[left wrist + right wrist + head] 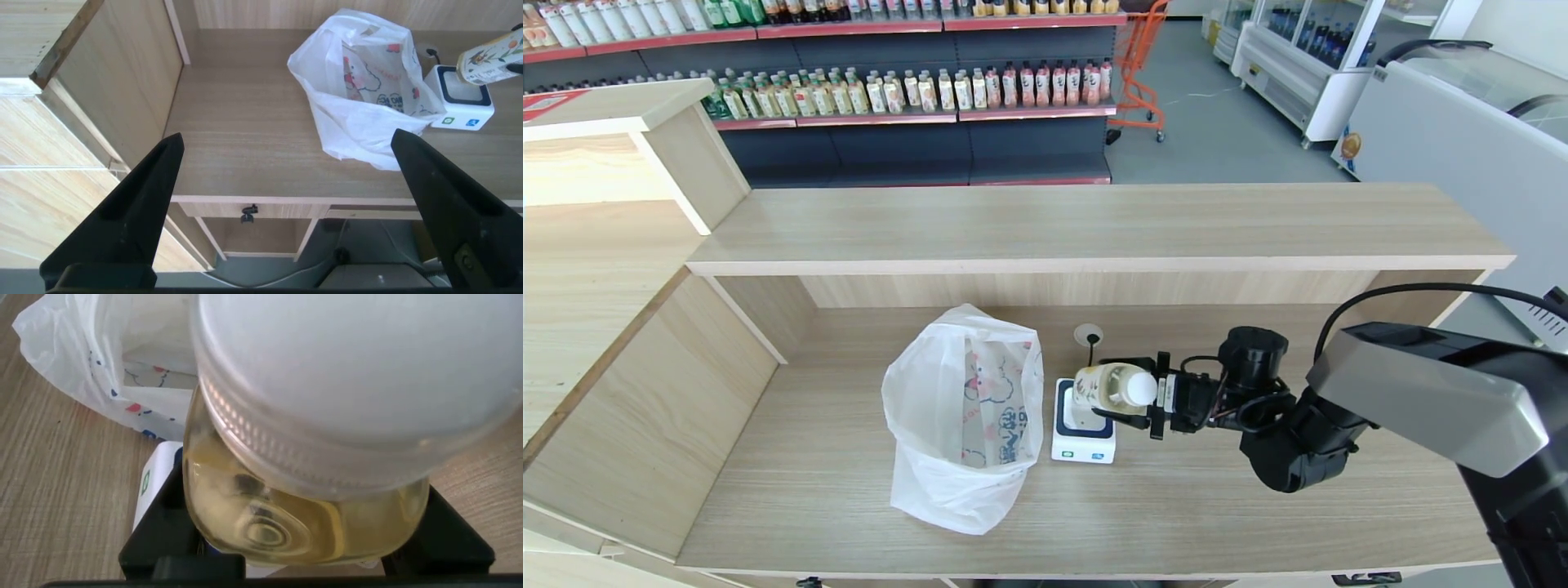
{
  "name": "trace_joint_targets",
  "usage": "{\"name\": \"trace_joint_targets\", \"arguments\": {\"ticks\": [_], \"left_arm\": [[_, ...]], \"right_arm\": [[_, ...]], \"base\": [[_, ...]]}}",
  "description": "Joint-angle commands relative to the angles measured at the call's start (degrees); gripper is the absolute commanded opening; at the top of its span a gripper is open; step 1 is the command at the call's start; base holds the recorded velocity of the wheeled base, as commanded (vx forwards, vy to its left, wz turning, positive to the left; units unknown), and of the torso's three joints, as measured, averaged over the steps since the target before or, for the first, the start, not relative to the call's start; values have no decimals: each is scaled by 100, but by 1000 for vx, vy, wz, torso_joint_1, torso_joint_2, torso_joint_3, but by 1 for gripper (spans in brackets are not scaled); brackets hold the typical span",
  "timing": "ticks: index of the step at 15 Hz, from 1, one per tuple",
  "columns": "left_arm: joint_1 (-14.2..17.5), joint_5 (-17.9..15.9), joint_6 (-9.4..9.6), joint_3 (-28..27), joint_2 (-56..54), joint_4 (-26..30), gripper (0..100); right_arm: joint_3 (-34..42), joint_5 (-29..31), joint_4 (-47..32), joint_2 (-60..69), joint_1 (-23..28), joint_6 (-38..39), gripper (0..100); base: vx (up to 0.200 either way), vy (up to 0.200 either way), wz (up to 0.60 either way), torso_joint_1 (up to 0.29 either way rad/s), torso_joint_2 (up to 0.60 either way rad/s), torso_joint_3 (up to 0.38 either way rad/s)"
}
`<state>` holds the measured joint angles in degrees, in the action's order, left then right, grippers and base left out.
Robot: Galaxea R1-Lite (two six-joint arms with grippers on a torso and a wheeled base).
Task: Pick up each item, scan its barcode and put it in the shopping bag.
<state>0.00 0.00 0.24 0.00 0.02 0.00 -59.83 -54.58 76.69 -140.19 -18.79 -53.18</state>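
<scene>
Holding a bottle (1098,384) of pale yellow drink on its side, my right tool (1104,388) is clamped on it near the neck, one finger on each flank, with the white cap (1141,389) pointing back toward my wrist. The bottle hangs just above the barcode scanner (1083,437), a small white box with a dark face, and covers much of that face from the head view. From my right wrist the cap and the liquid take up most of the picture, so I cannot make out the label or any barcode, and my own fingers are cut off at the edge. The white plastic shopping bag (964,425) stands open on the desk (1217,506) just beside the scanner, on my left. Something with a coloured print shows inside it, but I cannot tell whether that is an item or the bag's own pattern. My left tool (288,139) hangs with its fingers (139,212) wide apart, holding nothing, over the desk's near edge and well apart from the bag.
</scene>
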Motion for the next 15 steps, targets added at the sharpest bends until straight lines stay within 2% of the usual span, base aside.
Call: {"name": "trace_joint_targets", "arguments": {"ticks": [1,5,7,8,12,14,15], "left_arm": [[0,0,2,0,-2,0,100],[0,0,2,0,-2,0,100],[0,0,2,0,-2,0,100],[0,0,2,0,-2,0,100],[0,0,2,0,-2,0,100],[0,0,2,0,-2,0,100],[0,0,2,0,-2,0,100]], "right_arm": [[-55,9,-23,-105,-2,0,0],[-37,17,-23,-52,33,114,0],[94,9,65,273,217,527,0],[358,17,153,686,376,993,0],[2863,246,1331,2655,587,3516,0],[3294,756,1331,3068,543,4096,0],[3461,1213,1331,3297,525,4711,0]], "base": [[0,0,0,0,0,0],[0,0,0,0,0,0],[0,0,0,0,0,0],[0,0,0,0,0,0],[0,0,0,0,0,0],[0,0,0,0,0,0],[0,0,0,0,0,0]]}}
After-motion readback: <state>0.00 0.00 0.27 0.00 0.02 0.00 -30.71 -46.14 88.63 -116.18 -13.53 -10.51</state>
